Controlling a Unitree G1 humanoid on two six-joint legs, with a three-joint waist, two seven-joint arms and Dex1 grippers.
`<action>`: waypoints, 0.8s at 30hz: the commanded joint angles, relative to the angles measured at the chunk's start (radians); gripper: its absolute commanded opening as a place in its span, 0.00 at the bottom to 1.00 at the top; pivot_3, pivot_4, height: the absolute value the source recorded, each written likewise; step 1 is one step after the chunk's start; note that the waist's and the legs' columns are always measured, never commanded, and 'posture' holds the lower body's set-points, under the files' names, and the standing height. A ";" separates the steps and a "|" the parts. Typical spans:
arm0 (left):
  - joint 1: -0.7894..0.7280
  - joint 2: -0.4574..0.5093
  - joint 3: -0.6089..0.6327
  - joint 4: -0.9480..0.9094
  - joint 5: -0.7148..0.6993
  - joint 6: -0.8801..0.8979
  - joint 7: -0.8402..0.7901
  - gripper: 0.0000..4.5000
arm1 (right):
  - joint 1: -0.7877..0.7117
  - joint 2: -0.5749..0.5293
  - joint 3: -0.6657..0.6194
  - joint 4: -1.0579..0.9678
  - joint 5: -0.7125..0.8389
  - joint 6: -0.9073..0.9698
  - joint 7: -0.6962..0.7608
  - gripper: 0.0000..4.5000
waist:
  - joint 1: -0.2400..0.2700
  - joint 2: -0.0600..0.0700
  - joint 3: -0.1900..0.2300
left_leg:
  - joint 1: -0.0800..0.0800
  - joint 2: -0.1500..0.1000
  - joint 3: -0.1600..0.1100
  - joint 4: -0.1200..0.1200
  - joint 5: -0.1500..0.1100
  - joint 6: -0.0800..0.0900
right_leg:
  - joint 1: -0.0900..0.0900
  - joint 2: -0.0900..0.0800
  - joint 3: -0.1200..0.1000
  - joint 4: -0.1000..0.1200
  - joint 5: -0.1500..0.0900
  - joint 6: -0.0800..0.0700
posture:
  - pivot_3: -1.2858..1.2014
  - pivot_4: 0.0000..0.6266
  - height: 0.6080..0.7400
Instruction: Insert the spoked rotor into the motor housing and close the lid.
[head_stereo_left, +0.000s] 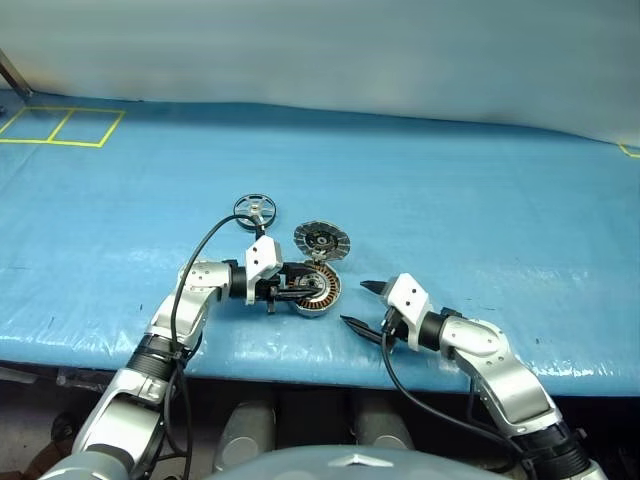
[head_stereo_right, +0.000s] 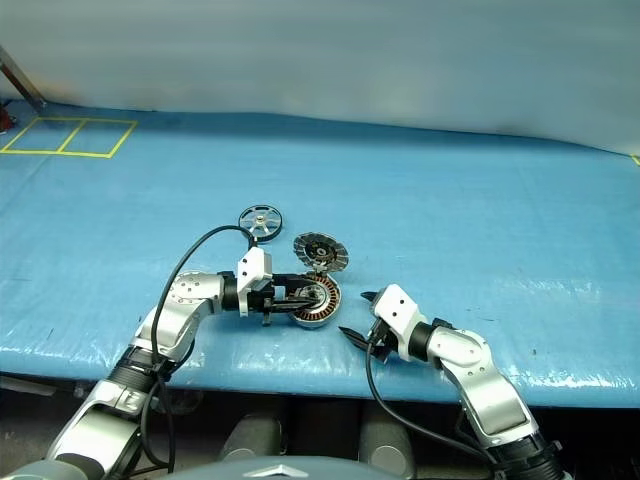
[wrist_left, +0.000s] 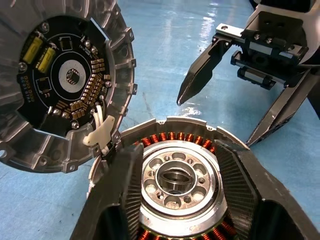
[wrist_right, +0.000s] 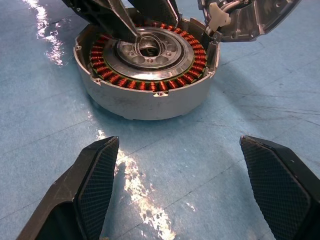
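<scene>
Rotor: the spoked rotor (head_stereo_left: 255, 209) is lying flat on the blue bench (head_stereo_left: 480, 200), toward the far edge from the housing, well apart from both grippers and not yet inserted.
Rotor handling: it is looking like stiff, light metal with a thin, smooth rim; a pinch across the rim or on one spoke near the hub seems the surest hold, since the rim could be slipping between the pads.
Housing: the motor housing (wrist_right: 145, 75) is sitting near the bench's near edge, its copper windings and central hub showing, the well empty.
Housing handling: it is appearing heavy and rigid; the windings are looking delicate, so contact is better kept to the outer wall.
Lid: the lid (wrist_left: 65, 80) is standing open on its hinge at the housing's far side, circuit face showing.
Left gripper: the left gripper (wrist_left: 180, 200) is reaching over the housing, fingers partly apart either side of the hub, holding nothing that I can tell.
Right gripper: the right gripper (wrist_right: 200, 185) is waiting wide open and empty just beside the housing, nearer the bench's near edge.
</scene>
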 joint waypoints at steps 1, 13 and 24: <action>-0.007 -0.005 0.022 -0.036 -0.027 0.004 0.001 0.16 | -0.017 0.008 0.000 -0.007 -0.001 -0.024 -0.001 0.91 | 0.000 0.000 0.000 | 0.000 0.000 0.000 0.000 0.000 0.000 | 0.000 0.000 0.000 0.000 0.000 0.000 | 0.52 0.24 1.00; -0.024 0.025 -0.026 -0.014 0.044 -0.014 0.011 0.01 | -0.017 0.018 0.005 0.010 -0.018 -0.045 -0.006 0.91 | 0.000 0.000 0.000 | 0.000 0.000 0.000 0.000 0.000 0.000 | 0.000 0.000 0.000 0.000 0.000 0.000 | 0.52 0.24 1.00; -0.027 0.018 -0.042 -0.051 0.055 0.049 0.013 0.01 | -0.018 0.034 0.005 0.010 -0.019 -0.055 -0.013 0.91 | 0.000 0.000 0.000 | 0.000 0.000 0.000 0.000 0.000 0.000 | 0.000 0.000 0.000 0.000 0.000 0.000 | 0.52 0.24 1.00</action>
